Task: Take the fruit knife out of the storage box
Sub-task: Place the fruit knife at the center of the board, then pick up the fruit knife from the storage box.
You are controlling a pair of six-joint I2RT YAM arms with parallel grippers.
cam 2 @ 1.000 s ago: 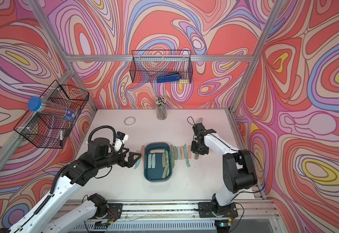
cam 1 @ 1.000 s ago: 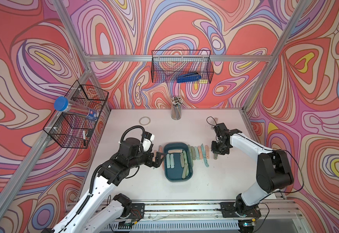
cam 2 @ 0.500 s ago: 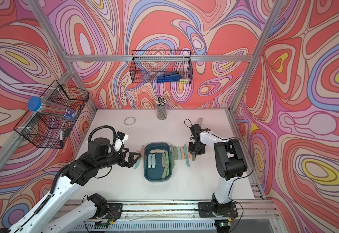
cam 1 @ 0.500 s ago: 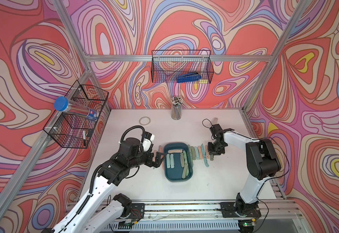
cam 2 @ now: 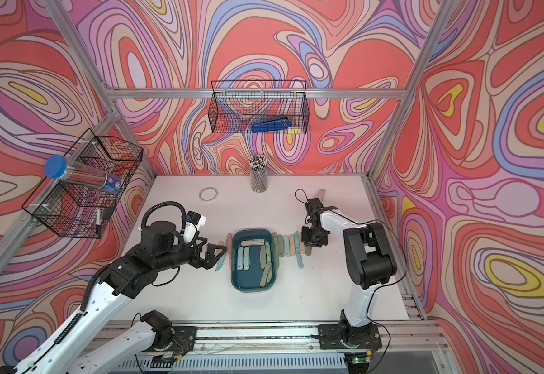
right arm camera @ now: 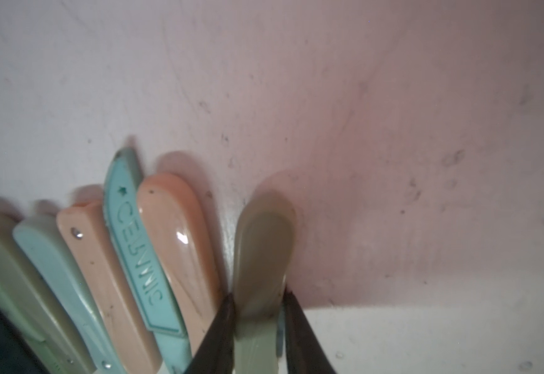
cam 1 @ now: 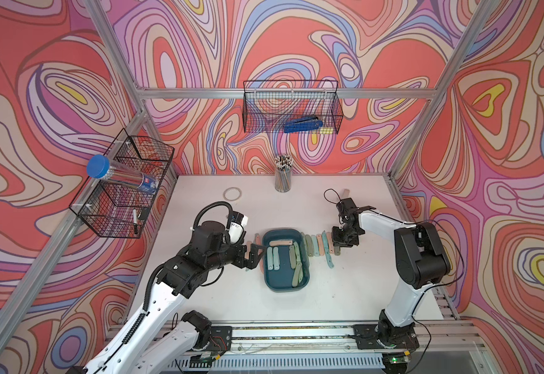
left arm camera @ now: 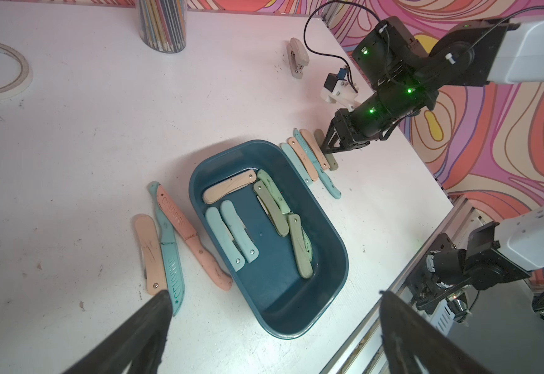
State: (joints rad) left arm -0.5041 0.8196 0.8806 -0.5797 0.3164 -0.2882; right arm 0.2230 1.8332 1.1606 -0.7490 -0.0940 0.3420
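The dark teal storage box (cam 1: pixel 285 289) (cam 2: pixel 254 290) (left arm camera: pixel 273 291) sits mid-table and holds several folded fruit knives: a peach one (cam 1: pixel 279 243), two pale blue ones (left arm camera: pixel 231 236) and green ones (left arm camera: pixel 299 249). A row of knives (cam 1: pixel 316 244) lies right of the box. At the row's right end my right gripper (cam 1: pixel 338 250) (cam 2: pixel 309 251) (right arm camera: pixel 259 296) is shut on an olive fruit knife (right arm camera: pixel 264 239) (left arm camera: pixel 332 160), low over the table. My left gripper (cam 1: pixel 257 257) (cam 2: pixel 219 258) (left arm camera: pixel 273 293) hovers wide open at the box's left side, holding nothing.
Three more knives (left arm camera: pixel 167 233) lie left of the box, under my left gripper. A pencil cup (cam 1: pixel 283 176), a tape ring (cam 1: pixel 232 194) and a stapler (cam 1: pixel 346 193) stand at the back. Wire baskets (cam 1: pixel 291 108) (cam 1: pixel 121 184) hang on the walls.
My right gripper has moved left with the olive knife to the right end of the row, and its arm has folded in closer. The left arm has not moved.
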